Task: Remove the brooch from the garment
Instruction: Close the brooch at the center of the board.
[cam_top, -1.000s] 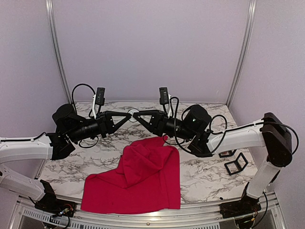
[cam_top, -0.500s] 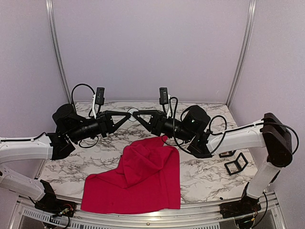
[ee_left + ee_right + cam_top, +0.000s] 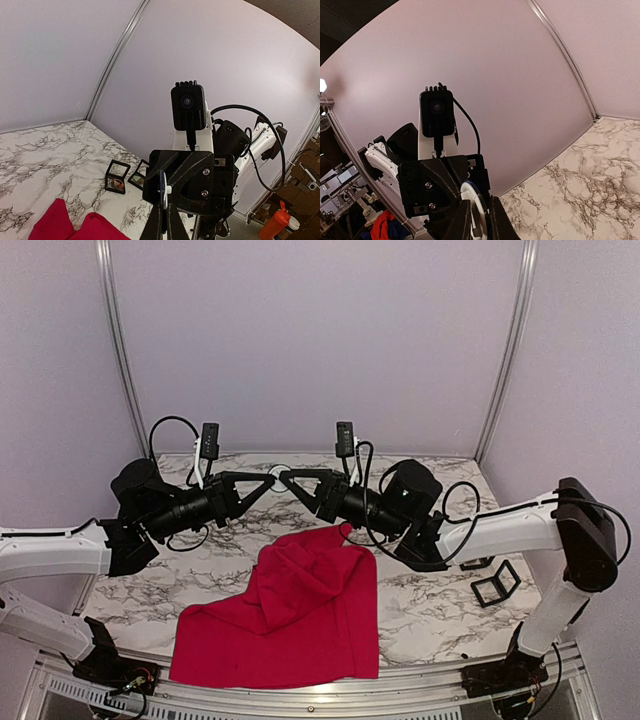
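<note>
Brooch (image 3: 273, 478), a small flat white disc with a blue rim, sits pinched in the clenched left gripper (image 3: 267, 481). The right gripper (image 3: 284, 477) jaws stand close around it, grip unclear. The crumpled red garment (image 3: 300, 610) lies below both.

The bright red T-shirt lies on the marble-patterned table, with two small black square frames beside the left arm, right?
No: the top view shows the small black square frames beside the right arm. The bright red T-shirt does lie on the marble-patterned table.
</note>
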Robot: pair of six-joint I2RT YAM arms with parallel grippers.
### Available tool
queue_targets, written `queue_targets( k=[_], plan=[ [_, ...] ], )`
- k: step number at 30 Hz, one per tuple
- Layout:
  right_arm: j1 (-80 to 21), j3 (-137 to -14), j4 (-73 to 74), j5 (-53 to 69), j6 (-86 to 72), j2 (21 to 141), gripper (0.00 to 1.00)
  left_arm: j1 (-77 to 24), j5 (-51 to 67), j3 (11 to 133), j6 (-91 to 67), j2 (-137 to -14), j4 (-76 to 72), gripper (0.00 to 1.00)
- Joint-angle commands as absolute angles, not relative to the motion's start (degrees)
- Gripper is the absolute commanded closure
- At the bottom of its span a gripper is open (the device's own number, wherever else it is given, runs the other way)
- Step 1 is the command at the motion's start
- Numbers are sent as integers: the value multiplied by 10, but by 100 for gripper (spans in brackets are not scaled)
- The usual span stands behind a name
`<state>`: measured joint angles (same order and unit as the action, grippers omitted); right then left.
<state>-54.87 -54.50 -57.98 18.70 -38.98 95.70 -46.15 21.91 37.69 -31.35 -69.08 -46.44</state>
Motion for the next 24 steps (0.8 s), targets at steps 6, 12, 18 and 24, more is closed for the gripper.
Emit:
queue_targets(
  k=[6,12,18,24],
  plan=[
    [-544,-547,-539,132,-386,947,89,-475,234,376,-315,-691,-502,100],
    [-545,-535,-549,114,-380,935,89,-476,214,372,-318,-686,-503,100],
    [-544,-533,-551,108,-373,930,89,-477,201,367,-324,-687,-507,100],
    [-544,-537,-551,120,-370,930,88,-477,191,371,-320,-691,-498,100]
  ],
)
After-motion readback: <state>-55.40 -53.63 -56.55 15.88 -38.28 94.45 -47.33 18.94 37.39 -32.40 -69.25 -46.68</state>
